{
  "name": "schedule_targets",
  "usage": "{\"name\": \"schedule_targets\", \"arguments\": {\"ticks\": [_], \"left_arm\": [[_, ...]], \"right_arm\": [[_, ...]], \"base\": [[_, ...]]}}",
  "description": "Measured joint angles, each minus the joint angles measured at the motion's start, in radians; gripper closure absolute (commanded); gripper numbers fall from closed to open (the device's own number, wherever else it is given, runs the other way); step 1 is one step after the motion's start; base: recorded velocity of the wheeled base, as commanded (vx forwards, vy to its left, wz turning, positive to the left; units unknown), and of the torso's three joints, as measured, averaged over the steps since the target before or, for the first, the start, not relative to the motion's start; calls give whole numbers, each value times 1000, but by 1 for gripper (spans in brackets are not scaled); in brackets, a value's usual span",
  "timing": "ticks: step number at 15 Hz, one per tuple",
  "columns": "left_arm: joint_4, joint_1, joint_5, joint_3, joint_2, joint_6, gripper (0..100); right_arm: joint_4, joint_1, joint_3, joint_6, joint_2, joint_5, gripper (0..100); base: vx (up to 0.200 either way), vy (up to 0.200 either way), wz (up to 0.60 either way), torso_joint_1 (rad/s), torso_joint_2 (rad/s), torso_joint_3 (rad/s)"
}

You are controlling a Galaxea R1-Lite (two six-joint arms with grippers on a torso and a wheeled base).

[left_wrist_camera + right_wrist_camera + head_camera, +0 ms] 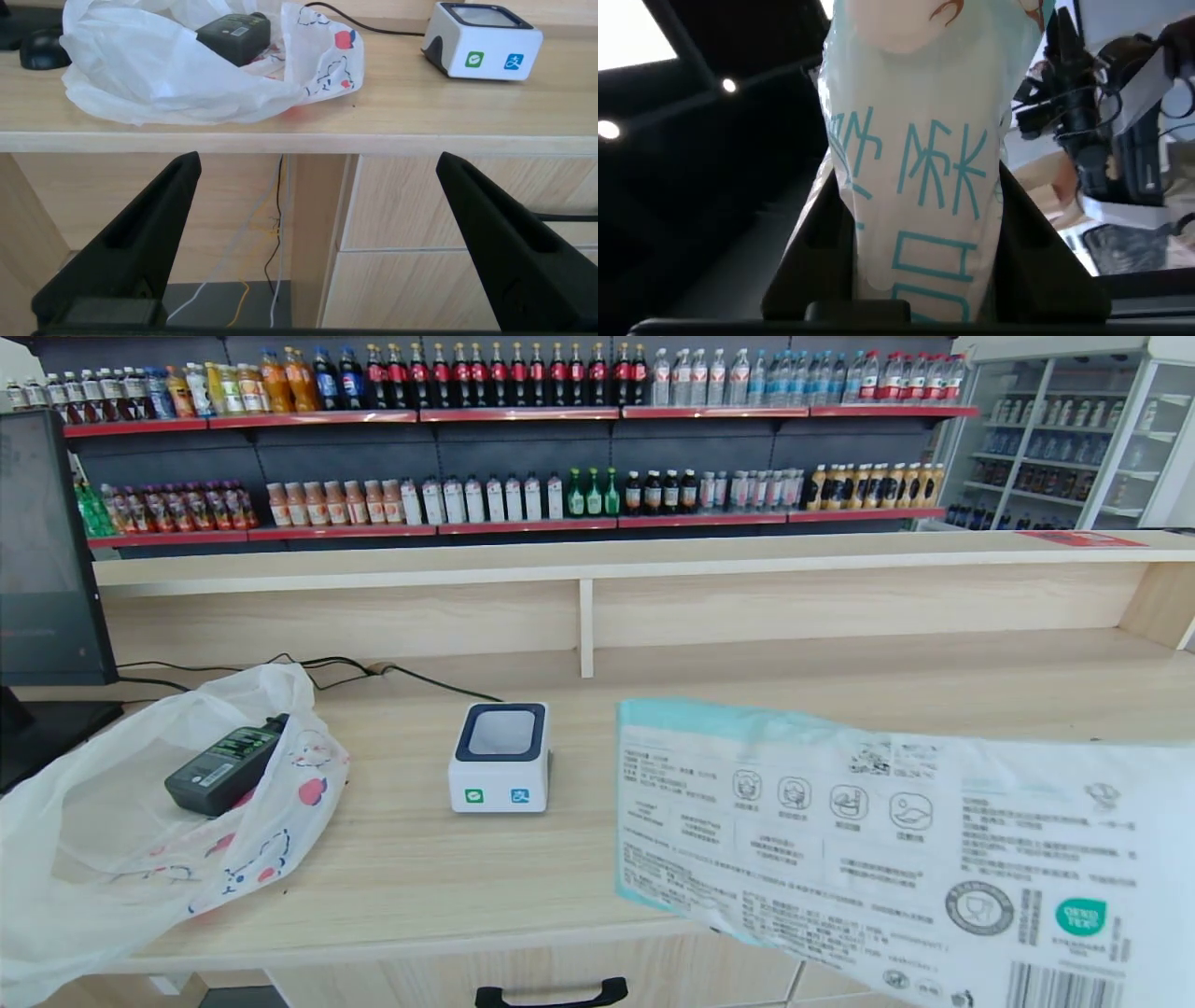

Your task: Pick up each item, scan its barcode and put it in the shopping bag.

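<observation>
While the right gripper [915, 219] clamped the white-and-teal plastic packet [896, 859], its barcode [1064, 987] faced away from the white cube scanner [499, 756], risking a misread.

- We see the white, teal-edged pack [896, 859] raised to the right of the scanner [499, 758], tilted, with its printed back facing us.
- The shopping bag [140, 821], crumpled white plastic, lies left of the scanner, and we find a dark bottle [226, 765] among its folds.
</observation>
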Motion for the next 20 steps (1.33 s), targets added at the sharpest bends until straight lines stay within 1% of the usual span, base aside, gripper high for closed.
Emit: {"name": "schedule_targets", "arguments": {"ticks": [2, 5, 9, 10, 12, 13, 14, 15, 19, 20], "left_arm": [[0, 0, 0, 0, 0, 0, 0], [0, 0, 0, 0, 0, 0, 0], [0, 0, -1, 0, 0, 0, 0], [0, 0, 0, 0, 0, 0, 0], [0, 0, 0, 0, 0, 0, 0], [0, 0, 0, 0, 0, 0, 0], [0, 0, 0, 0, 0, 0, 0], [0, 0, 0, 0, 0, 0, 0], [0, 0, 0, 0, 0, 0, 0], [0, 0, 0, 0, 0, 0, 0]], "right_arm": [[0, -41, 25, -195, -49, 0, 100], [0, -128, 39, -576, -74, -1, 100], [0, -196, 39, -1262, -32, -1, 100], [2, -209, 41, -1396, -8, 0, 100], [2, -250, 33, -1714, 57, -2, 100], [3, -279, 22, -1867, 98, -25, 100], [3, -301, 6, -1956, 136, -109, 100], [4, -314, -20, -1993, 167, -204, 100], [0, -311, -113, -2053, 208, -429, 100], [0, -308, -124, -2084, 208, -508, 100]], "base": [[0, 0, 0, 0, 0, 0], [0, 0, 0, 0, 0, 0], [0, 0, 0, 0, 0, 0], [0, 0, 0, 0, 0, 0], [0, 0, 0, 0, 0, 0], [0, 0, 0, 0, 0, 0], [0, 0, 0, 0, 0, 0], [0, 0, 0, 0, 0, 0], [0, 0, 0, 0, 0, 0], [0, 0, 0, 0, 0, 0]]}}
